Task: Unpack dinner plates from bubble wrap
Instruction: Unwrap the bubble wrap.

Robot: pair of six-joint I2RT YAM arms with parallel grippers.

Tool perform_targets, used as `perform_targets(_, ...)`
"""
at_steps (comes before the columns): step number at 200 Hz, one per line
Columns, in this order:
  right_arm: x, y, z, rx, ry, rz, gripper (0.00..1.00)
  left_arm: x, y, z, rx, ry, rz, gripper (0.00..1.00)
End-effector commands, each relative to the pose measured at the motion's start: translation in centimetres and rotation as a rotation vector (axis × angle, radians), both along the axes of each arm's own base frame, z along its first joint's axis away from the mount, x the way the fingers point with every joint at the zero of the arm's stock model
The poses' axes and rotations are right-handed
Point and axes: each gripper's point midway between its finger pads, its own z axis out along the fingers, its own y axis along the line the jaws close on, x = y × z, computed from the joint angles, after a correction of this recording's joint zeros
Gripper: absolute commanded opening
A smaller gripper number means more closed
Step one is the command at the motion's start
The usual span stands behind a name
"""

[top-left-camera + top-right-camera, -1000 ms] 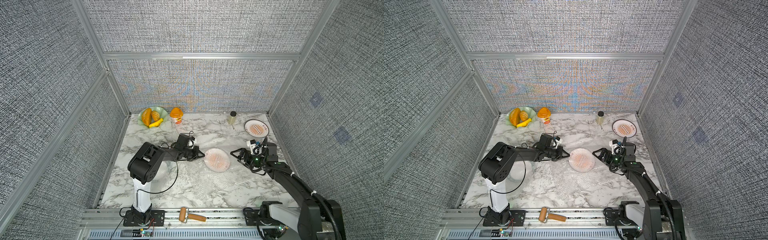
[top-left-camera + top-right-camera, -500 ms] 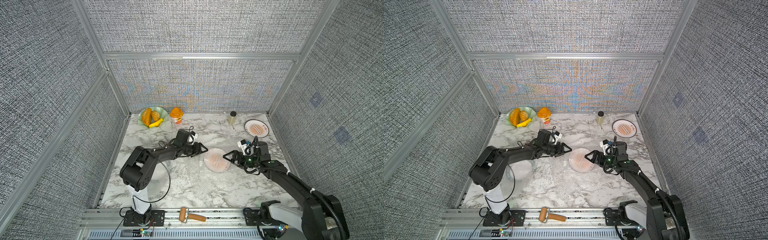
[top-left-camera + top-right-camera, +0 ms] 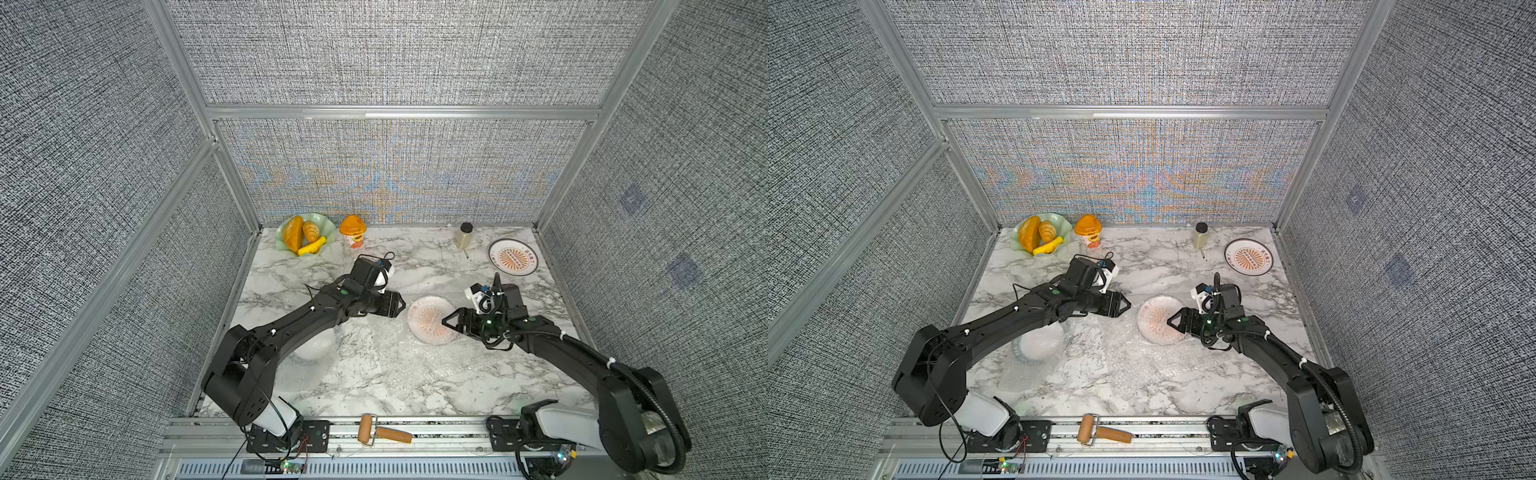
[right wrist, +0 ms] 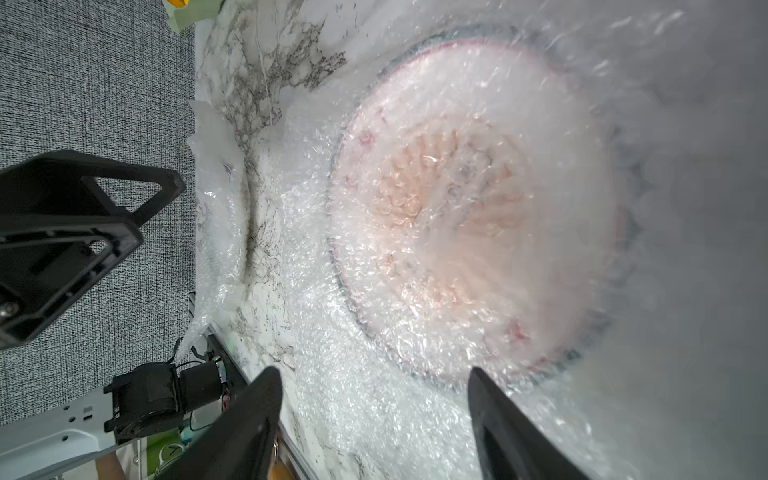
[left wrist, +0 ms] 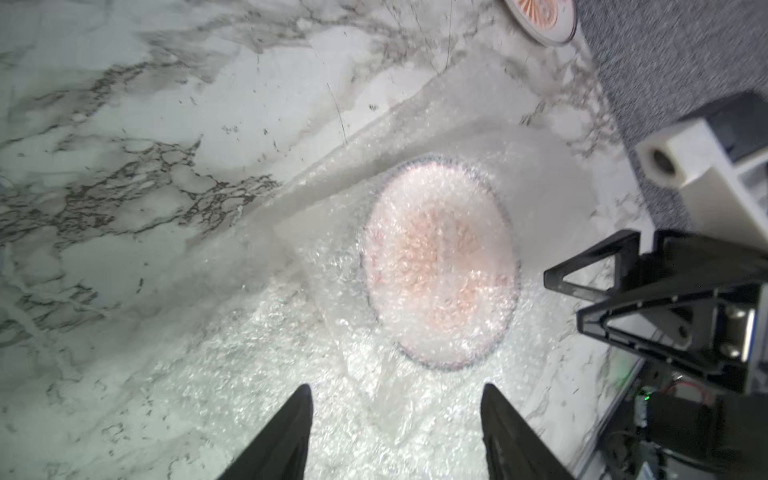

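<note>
A dinner plate with an orange centre (image 3: 428,318) (image 3: 1156,319) lies mid-table under bubble wrap (image 3: 395,357) (image 3: 1121,353). My left gripper (image 3: 400,305) (image 3: 1126,306) hovers open just left of it. My right gripper (image 3: 448,322) (image 3: 1172,322) stands open at its right edge. In the left wrist view the wrapped plate (image 5: 440,262) lies ahead of the open gripper (image 5: 395,395), with wrap (image 5: 249,374) below. In the right wrist view the plate (image 4: 469,224) is close ahead of the open gripper (image 4: 374,374). A bare sunburst plate (image 3: 514,257) (image 3: 1250,257) sits far right. Another wrapped white plate (image 3: 313,349) (image 3: 1040,343) lies partly hidden under my left arm.
A green wavy dish with bread (image 3: 305,237), an orange-lidded cup (image 3: 353,230) and a small jar (image 3: 464,235) stand along the back wall. A wooden-handled roller (image 3: 384,433) lies on the front rail. Grey walls close in the marble table (image 3: 415,266) on three sides.
My left gripper has opened and risen higher above the table. My right gripper has moved left to the plate's edge, and its jaws have narrowed.
</note>
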Motion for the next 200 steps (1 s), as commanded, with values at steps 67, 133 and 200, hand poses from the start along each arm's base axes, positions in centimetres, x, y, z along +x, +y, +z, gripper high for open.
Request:
perform_targets(67,1.8,0.3,-2.8,-0.031,0.033,-0.006,0.23,-0.2,-4.5,-5.2,0.379,-0.214,-0.218,0.70)
perform_targets(133,1.9,-0.1,-5.6,-0.084,0.116,-0.015,0.14,0.1,-7.7,-6.0,0.466,-0.449,-0.382,0.68)
perform_targets(200,1.9,0.0,-5.6,-0.080,0.124,-0.012,0.13,0.4,-7.6,-8.6,0.606,-0.504,-0.390,0.66)
